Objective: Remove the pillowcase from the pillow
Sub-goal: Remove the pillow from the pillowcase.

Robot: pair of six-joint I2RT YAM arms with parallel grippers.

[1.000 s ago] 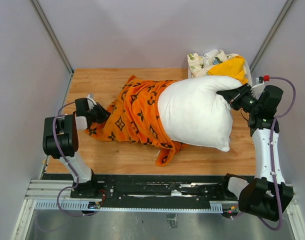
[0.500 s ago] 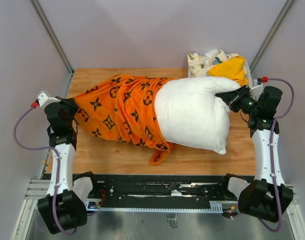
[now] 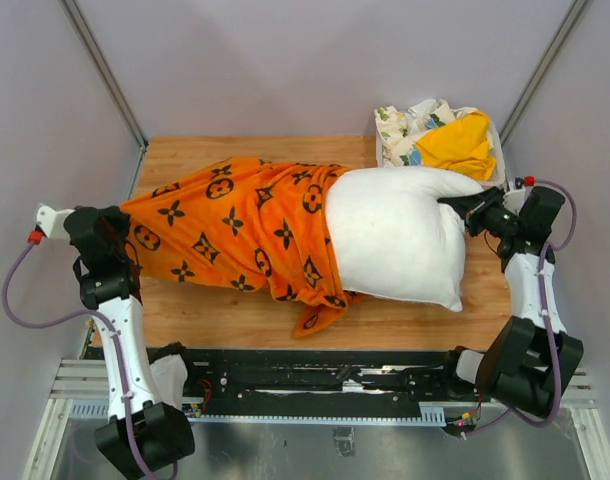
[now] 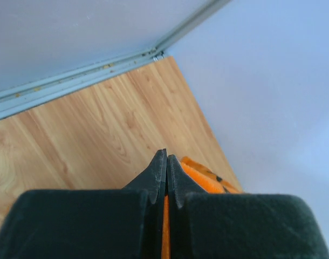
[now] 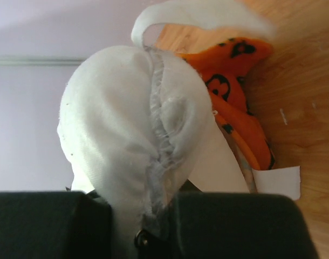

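The left end effector [image 4: 165,181] is seen clamped narrow on an edge of the pillowcase [image 3: 235,232], at the left side of the desk [image 3: 225,318]. The right end effector [image 3: 467,208] is closed on a corner of the pillow [image 3: 395,245]. Only the pillow's left part is covered by the pillowcase; its right part is bare and is held up off the desk.
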